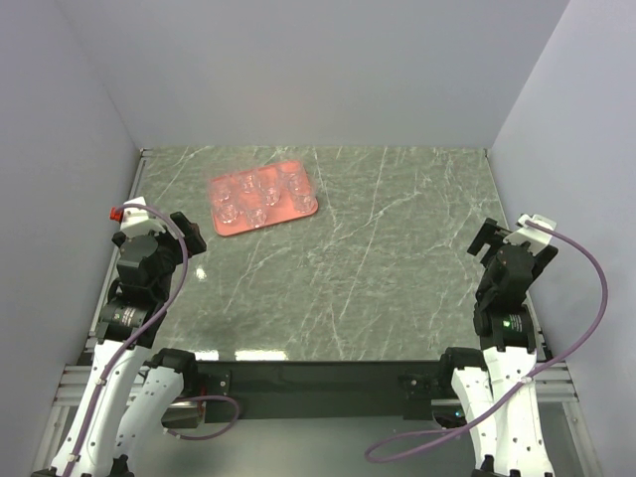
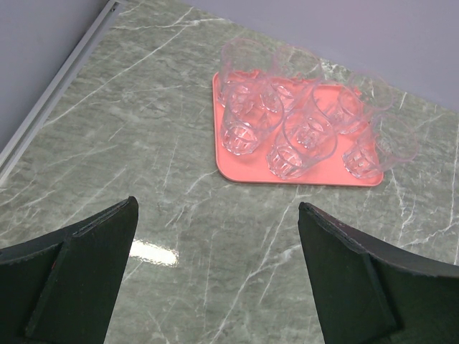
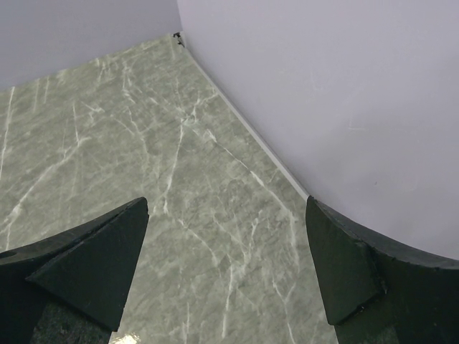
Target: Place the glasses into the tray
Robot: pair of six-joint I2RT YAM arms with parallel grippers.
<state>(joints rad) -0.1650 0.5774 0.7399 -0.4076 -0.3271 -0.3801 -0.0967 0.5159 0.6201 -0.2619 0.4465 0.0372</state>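
The marble table (image 1: 378,268) carries the salmon tray (image 2: 247,172) at its far left. The left gripper (image 2: 216,215) hangs near the tray, jaws spread wide and empty. The right gripper (image 3: 226,208), well apart at the right edge, is likewise spread and empty. All seven glasses (image 2: 297,140) stand upright inside the tray's rim, crowded together. The job looks finished, so any move should lift clear of the tray, never sweep across the glassware.

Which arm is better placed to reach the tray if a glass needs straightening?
Probably the left. The left claw, open, faces the tray, with the glasses in it, at the far left of the table. The right claw, also open, faces only table by the right wall.
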